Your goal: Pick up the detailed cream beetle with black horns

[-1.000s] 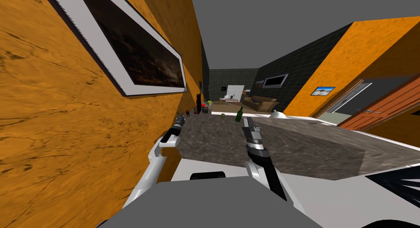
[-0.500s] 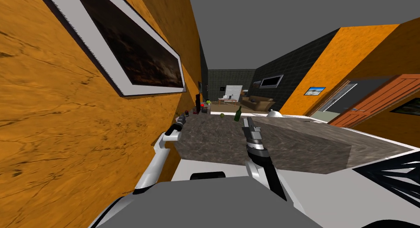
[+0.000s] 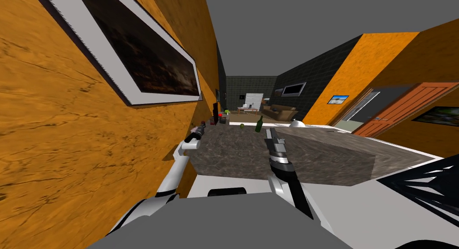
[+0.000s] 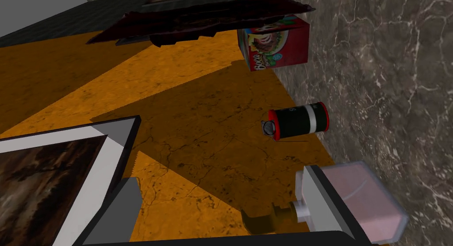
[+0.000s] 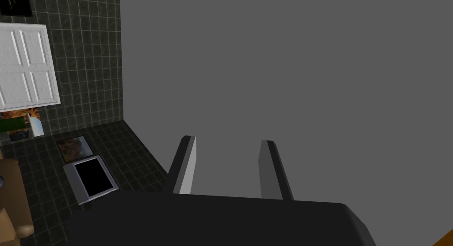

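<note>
The left gripper [image 4: 220, 174], fingers apart, hangs by the orange wall [image 4: 177, 124] at the dark marbled stone counter [image 4: 389, 79]. Just beside it are a black red-rimmed can [image 4: 298, 121] and a pink translucent bottle [image 4: 371, 203]. I cannot tell which small thing here is the beetle. The right gripper [image 5: 230, 141] has its fingers spread too.

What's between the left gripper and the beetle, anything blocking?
I cannot tell, as I can't make out the beetle. A small tan shape, the pump top of a pink container, lies between the open fingers of the left gripper, near its body. The container sits close beside the gripper, just past one finger, and might get bumped.
</note>
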You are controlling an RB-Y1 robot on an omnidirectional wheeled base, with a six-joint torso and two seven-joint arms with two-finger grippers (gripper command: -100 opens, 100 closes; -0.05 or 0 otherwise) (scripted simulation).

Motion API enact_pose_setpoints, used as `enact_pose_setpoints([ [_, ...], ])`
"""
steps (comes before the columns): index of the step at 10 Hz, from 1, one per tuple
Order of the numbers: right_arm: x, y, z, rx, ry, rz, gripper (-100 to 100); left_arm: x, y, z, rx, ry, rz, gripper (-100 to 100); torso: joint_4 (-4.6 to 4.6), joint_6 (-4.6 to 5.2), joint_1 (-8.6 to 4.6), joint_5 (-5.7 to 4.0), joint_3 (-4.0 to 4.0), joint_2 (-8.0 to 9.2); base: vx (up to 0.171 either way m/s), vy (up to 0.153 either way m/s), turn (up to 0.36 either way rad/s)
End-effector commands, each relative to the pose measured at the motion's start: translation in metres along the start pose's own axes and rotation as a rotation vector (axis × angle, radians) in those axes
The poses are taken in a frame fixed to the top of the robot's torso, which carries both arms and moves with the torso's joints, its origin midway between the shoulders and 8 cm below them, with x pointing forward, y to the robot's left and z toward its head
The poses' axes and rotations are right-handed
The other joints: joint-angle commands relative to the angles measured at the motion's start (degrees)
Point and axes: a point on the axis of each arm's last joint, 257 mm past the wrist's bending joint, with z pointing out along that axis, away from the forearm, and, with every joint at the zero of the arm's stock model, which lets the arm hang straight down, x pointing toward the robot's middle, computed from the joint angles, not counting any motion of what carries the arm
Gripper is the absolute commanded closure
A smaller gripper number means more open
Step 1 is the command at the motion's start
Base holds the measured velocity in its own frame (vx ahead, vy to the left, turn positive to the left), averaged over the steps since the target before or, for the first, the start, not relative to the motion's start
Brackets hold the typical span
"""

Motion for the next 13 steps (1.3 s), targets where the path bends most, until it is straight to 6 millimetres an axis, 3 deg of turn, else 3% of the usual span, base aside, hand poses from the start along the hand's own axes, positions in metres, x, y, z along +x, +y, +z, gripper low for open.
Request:
enact_pose_setpoints([
  [1,0.0,0.0,0.0,0.0,0.0,0.0,0,0.004,0.007,0.011,-0.052,0.0,-0.011,-100,0.0,0.0,0.0,0.0,0.0,0.0,0.015,0.015,-0.072],
  [6,0.0,0.0,0.0,0.0,0.0,0.0,0,0.014,0.034,0.033,-0.192,0.009,-0.029,-100,-0.02,0.0,-0.02,0.0,-0.03,-0.04,0.019,0.01,-0.028],
  [7,0.0,0.0,0.0,0.0,0.0,0.0,0,0.016,0.046,0.035,-0.232,0.01,-0.03,-100,-0.02,0.01,-0.01,0.0,-0.05,-0.09,0.029,0.012,-0.025],
  [10,0.0,0.0,0.0,0.0,0.0,0.0,0,0.029,0.054,0.048,-0.322,0.026,-0.042,-100,-0.03,-0.01,-0.02,0.0,-0.06,-0.09,0.038,0.008,-0.039],
  [11,0.0,0.0,0.0,0.0,0.0,0.0,0,0.031,0.069,0.047,-0.366,0.027,-0.043,-100,-0.03,0.01,-0.04,-0.01,-0.08,-0.14,0.044,0.009,-0.019],
  [12,0.0,0.0,0.0,0.0,0.0,0.0,0,0.038,0.066,0.053,-0.391,0.037,-0.047,-100,-0.04,-0.01,-0.02,0.0,-0.08,-0.14,0.049,0.012,-0.026],
  [13,0.0,0.0,0.0,0.0,0.0,0.0,0,0.039,0.084,0.05,-0.44,0.037,-0.047,-100,-0.04,0.0,-0.02,0.0,-0.09,-0.16,0.045,0.011,-0.025],
])
